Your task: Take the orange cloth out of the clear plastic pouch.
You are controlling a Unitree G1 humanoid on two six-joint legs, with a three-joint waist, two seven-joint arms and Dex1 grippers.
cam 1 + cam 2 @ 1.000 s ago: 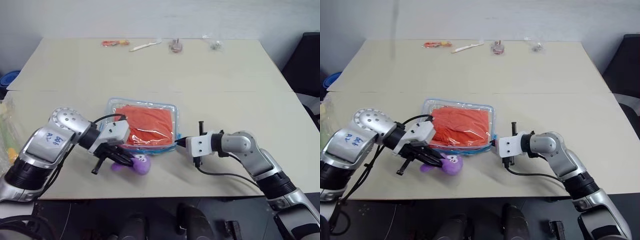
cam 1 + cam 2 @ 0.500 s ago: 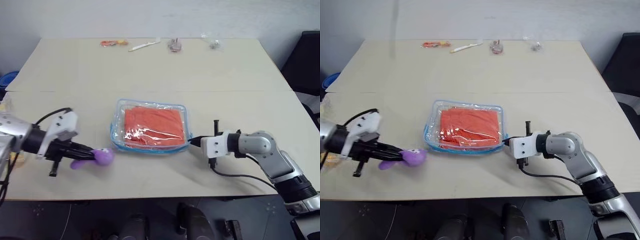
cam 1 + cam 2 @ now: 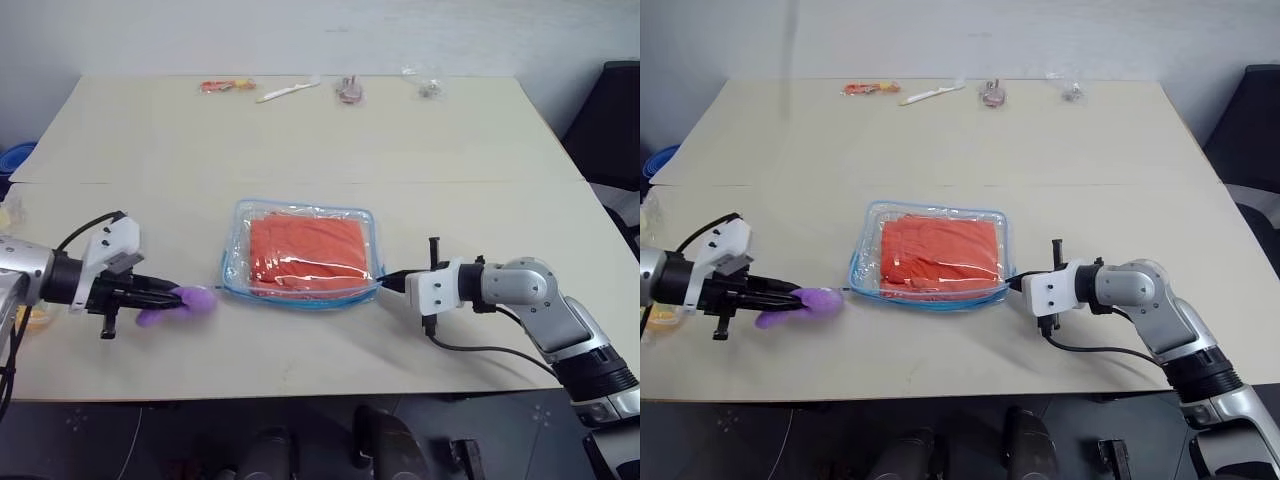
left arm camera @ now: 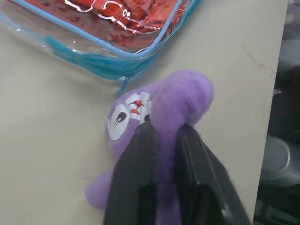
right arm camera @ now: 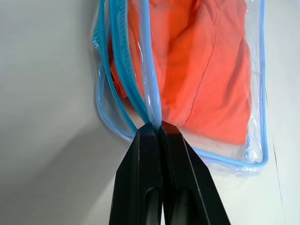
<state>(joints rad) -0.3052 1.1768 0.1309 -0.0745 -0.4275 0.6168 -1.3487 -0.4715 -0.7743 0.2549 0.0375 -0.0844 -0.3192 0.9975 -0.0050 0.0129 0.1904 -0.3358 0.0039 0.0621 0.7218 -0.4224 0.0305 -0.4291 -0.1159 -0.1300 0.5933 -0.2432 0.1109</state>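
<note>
Pouch: the clear plastic pouch [image 3: 300, 255] lies mid-surface [image 3: 300, 140], the orange cloth [image 3: 308, 250] inside.
Right pincer [image 5: 156, 125]: mine, clamped on the pouch's blue trim, likely anchoring it.
Left pincer [image 4: 161, 133]: fingers astride the purple plush toy [image 4: 164, 108], at the left near edge, clear of the pouch.

Purple toy [image 3: 180, 303] beside pouch [image 3: 232, 268]

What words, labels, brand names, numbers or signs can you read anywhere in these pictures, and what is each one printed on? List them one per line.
None can be read.
Purple plush toy: a printed face, no letters.
Clear plastic pouch and the orange cloth inside it: no print visible.
Small items at the far edge of the table: too small to tell whether they carry any print.
</note>
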